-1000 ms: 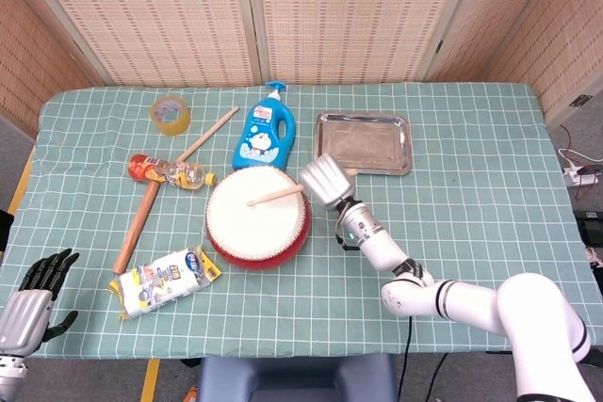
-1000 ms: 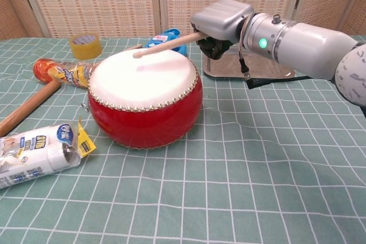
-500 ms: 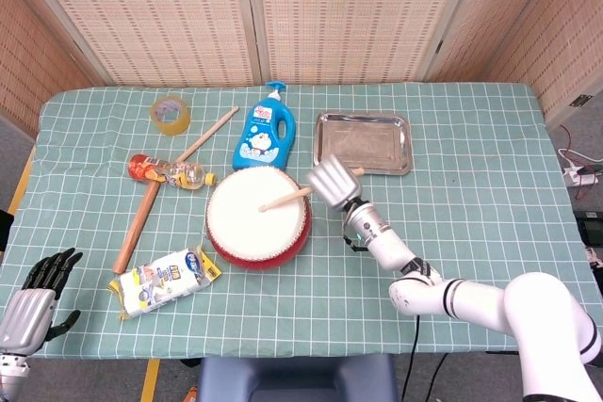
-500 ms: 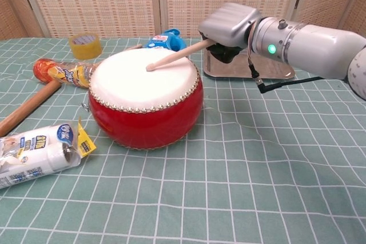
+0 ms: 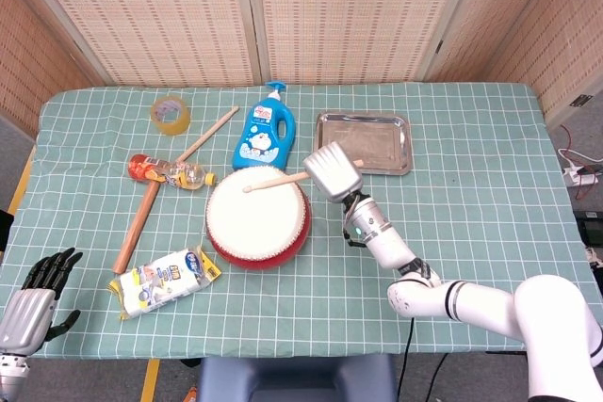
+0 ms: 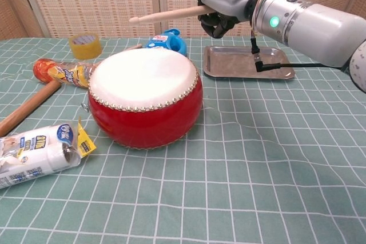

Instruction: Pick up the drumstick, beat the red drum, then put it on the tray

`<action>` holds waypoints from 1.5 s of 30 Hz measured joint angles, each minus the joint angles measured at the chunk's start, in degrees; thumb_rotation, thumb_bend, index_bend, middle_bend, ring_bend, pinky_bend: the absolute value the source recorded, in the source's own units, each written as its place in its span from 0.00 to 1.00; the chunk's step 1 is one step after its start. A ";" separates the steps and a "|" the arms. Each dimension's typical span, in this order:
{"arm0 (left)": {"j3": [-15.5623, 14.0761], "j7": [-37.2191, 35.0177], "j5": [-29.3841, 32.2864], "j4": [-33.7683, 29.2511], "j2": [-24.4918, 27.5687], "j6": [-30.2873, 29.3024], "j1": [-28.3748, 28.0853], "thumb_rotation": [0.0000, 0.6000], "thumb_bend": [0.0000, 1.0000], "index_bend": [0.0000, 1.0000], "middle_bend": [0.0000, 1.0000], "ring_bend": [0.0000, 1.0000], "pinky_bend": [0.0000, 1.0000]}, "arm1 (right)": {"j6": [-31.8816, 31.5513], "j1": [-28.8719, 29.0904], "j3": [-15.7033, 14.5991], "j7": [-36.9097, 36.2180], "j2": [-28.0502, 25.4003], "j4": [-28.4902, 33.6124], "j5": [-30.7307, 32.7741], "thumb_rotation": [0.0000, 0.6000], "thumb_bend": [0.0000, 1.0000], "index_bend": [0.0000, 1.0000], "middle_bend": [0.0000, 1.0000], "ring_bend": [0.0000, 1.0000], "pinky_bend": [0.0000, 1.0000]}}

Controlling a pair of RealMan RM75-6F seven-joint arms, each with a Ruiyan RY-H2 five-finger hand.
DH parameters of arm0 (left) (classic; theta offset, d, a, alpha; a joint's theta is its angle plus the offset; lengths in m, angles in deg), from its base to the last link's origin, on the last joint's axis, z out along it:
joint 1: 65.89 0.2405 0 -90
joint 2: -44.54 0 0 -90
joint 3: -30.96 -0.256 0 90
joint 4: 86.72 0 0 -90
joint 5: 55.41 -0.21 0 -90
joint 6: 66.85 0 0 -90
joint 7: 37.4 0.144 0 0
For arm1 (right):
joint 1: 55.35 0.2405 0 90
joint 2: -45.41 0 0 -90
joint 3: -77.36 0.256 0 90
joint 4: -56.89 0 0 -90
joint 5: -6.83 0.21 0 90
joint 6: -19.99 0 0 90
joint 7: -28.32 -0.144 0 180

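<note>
The right hand (image 6: 226,1) hangs at upper centre of the chest view with the drumstick (image 6: 166,15) lifted clear above the red drum (image 6: 146,98), tip pointing left and the stick close to level. Here is the risk as I read it: the stick juts out sideways from a grip near its butt end, so a hard downstroke could lever it loose, or drop it onto the studded rim rather than the white skin. The tray (image 6: 247,63) sits just behind and right of the drum, so a wide swing on the way there could clip the blue detergent bottle (image 5: 264,132), which lies just behind the drum.

Now the fingers: they curl dark under the grey back of the hand, closed around the stick's near end; just how each one wraps, I cannot tell. Bottom left of the head view, the left hand (image 5: 36,300) hovers over the table's left edge, fingers loosely spread, holding nothing.
</note>
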 measured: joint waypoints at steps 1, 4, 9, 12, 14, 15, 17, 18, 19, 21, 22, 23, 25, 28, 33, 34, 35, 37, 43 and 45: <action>-0.01 0.00 0.05 0.01 0.00 0.02 0.01 1.00 0.23 0.07 0.00 0.00 0.00 | 0.42 0.04 -0.20 0.43 0.07 -0.20 0.14 1.00 1.00 1.00 1.00 1.00 1.00; -0.08 -0.06 0.16 0.10 -0.07 0.13 0.08 1.00 0.23 0.07 0.00 0.00 0.00 | 2.99 0.34 -1.71 3.41 0.38 -1.25 1.46 1.00 1.00 1.00 1.00 1.00 1.00; -0.19 -0.11 0.16 0.16 -0.11 0.27 0.10 1.00 0.23 0.07 0.00 0.00 0.00 | 5.49 1.01 -2.87 10.78 0.68 -1.81 6.83 1.00 1.00 1.00 1.00 1.00 1.00; -0.19 -0.16 0.08 0.16 -0.09 0.09 0.14 1.00 0.23 0.07 0.00 0.00 0.00 | 4.48 1.04 -2.16 10.87 0.33 -0.74 7.39 1.00 1.00 1.00 1.00 1.00 1.00; -0.14 -0.22 0.03 0.14 -0.05 -0.15 0.20 1.00 0.23 0.07 0.00 0.00 0.00 | 3.08 0.86 -1.41 9.12 0.13 -0.06 6.13 1.00 1.00 1.00 1.00 1.00 1.00; -0.14 -0.23 -0.01 0.09 -0.02 -0.26 0.23 1.00 0.23 0.07 0.00 0.00 0.00 | 2.01 0.67 -0.87 7.37 -0.02 0.36 5.00 1.00 1.00 1.00 1.00 1.00 1.00; -0.13 -0.24 -0.14 0.07 0.02 -0.35 0.24 1.00 0.23 0.07 0.00 0.00 0.00 | 0.65 0.33 -0.09 4.21 -0.36 1.04 3.27 1.00 1.00 1.00 1.00 1.00 1.00; -0.14 -0.23 -0.21 0.06 0.01 -0.38 0.23 1.00 0.23 0.07 0.00 0.00 0.00 | -0.03 0.13 0.34 2.17 -0.64 1.49 2.20 1.00 1.00 1.00 1.00 1.00 1.00; -0.14 -0.20 -0.26 0.03 -0.01 -0.38 0.20 1.00 0.23 0.07 0.00 0.00 0.00 | -0.27 0.03 0.48 0.94 -0.84 1.71 1.63 1.00 1.00 1.00 1.00 1.00 1.00; -0.15 -0.20 -0.32 -0.02 -0.05 -0.37 0.16 1.00 0.23 0.07 0.00 0.00 0.00 | -0.14 -0.12 0.43 -0.17 -1.27 2.02 1.25 1.00 1.00 1.00 1.00 1.00 1.00; -0.16 -0.18 -0.33 -0.03 -0.08 -0.31 0.13 1.00 0.23 0.07 0.00 0.00 0.00 | 0.14 -0.14 0.27 0.15 -1.41 2.10 1.33 1.00 1.00 1.00 1.00 1.00 1.00; -0.17 -0.15 -0.34 -0.03 -0.10 -0.24 0.11 1.00 0.23 0.07 0.00 0.00 0.00 | 0.61 -0.15 -0.01 0.84 -1.56 2.15 1.52 1.00 1.00 1.00 1.00 1.00 1.00; -0.18 -0.11 -0.30 -0.04 -0.14 -0.09 0.05 1.00 0.23 0.07 0.00 0.00 0.00 | 2.59 -0.01 -1.04 3.50 -1.88 2.18 2.53 1.00 1.00 1.00 1.00 1.00 1.00; -0.15 -0.08 -0.13 0.01 -0.16 0.11 0.00 1.00 0.23 0.07 0.00 0.00 0.00 | 6.39 0.52 -2.94 8.45 -2.36 2.12 5.12 1.00 1.00 1.00 1.00 1.00 1.00; -0.03 -0.06 0.13 0.03 -0.21 0.29 -0.07 1.00 0.23 0.07 0.00 0.00 0.00 | 8.30 1.44 -4.24 13.65 -2.91 2.73 10.74 1.00 1.00 1.00 1.00 1.00 1.00; -0.02 -0.02 0.13 0.01 -0.20 0.30 -0.09 1.00 0.23 0.07 0.00 0.00 0.00 | 7.84 1.45 -4.08 13.51 -2.94 2.90 10.76 1.00 1.00 1.00 1.00 1.00 1.00; 0.00 0.03 0.11 -0.02 -0.20 0.28 -0.11 1.00 0.23 0.07 0.00 0.00 0.00 | 7.19 1.41 -3.85 13.07 -2.95 3.04 10.38 1.00 1.00 1.00 1.00 1.00 1.00; 0.02 0.13 0.05 -0.11 -0.17 0.29 -0.18 1.00 0.23 0.07 0.00 0.00 0.00 | 5.32 1.20 -3.21 11.06 -2.94 3.27 8.38 1.00 1.00 1.00 1.00 1.00 1.00; 0.02 0.42 -0.07 -0.47 -0.07 0.37 -0.32 1.00 0.23 0.07 0.00 0.00 0.00 | 2.03 0.43 -1.90 3.77 -2.75 2.82 2.36 1.00 1.00 1.00 1.00 1.00 1.00; 0.03 0.46 -0.02 -0.51 -0.07 0.41 -0.33 1.00 0.23 0.07 0.00 0.00 0.00 | 2.70 0.44 -2.25 4.21 -2.68 2.36 2.43 1.00 1.00 1.00 1.00 1.00 1.00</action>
